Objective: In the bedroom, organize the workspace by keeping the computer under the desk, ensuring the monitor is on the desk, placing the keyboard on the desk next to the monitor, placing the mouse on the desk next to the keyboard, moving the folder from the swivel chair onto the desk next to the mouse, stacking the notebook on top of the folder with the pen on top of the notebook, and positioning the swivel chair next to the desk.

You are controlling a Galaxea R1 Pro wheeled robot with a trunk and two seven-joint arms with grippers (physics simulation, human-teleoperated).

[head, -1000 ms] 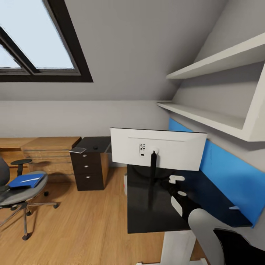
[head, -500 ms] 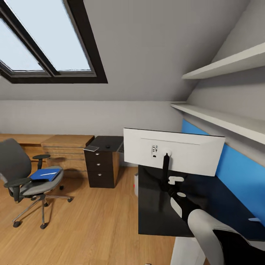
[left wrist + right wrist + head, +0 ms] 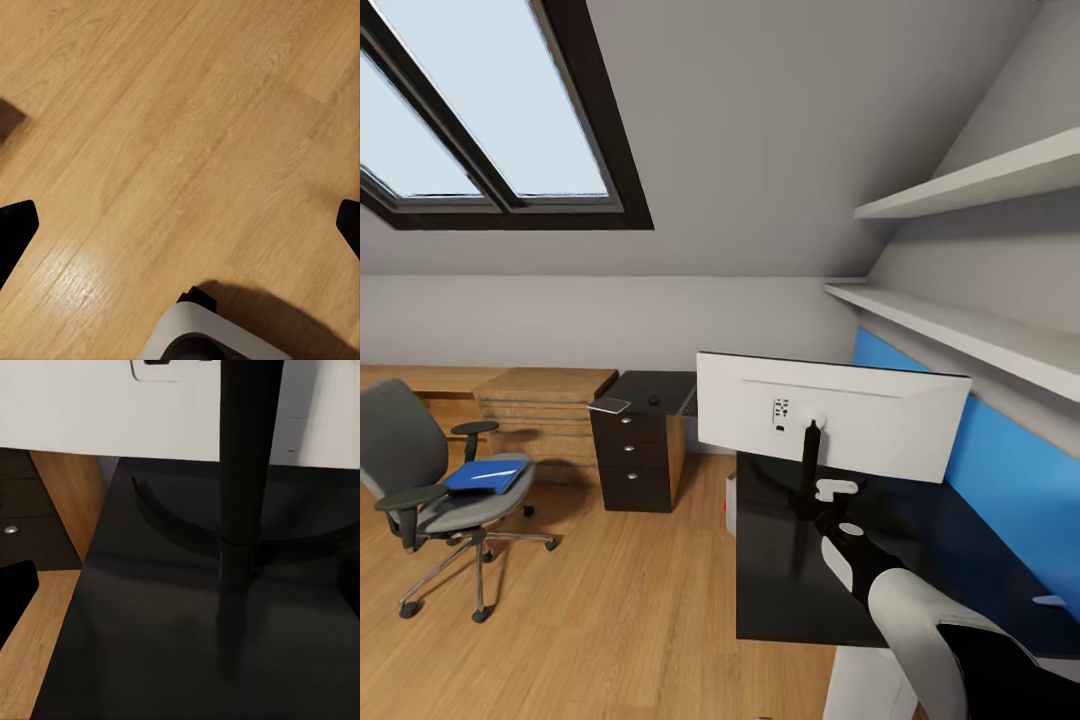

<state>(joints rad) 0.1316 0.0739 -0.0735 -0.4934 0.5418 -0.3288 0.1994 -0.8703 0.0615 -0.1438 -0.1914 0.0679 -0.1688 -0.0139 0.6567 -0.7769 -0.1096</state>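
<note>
Here our right gripper hangs wide open behind the monitor on the desk; left fingers spread wide over floor.

The monitor stands across the far part of the tabletop, its white back and thin black stand blocking reach straight ahead of the right end effector. Bare black surface lies open on both sides of the stand. Two wall shelves overhang the right side. Wide wooden floor stays open between the tabletop and the swivel chair.
</note>
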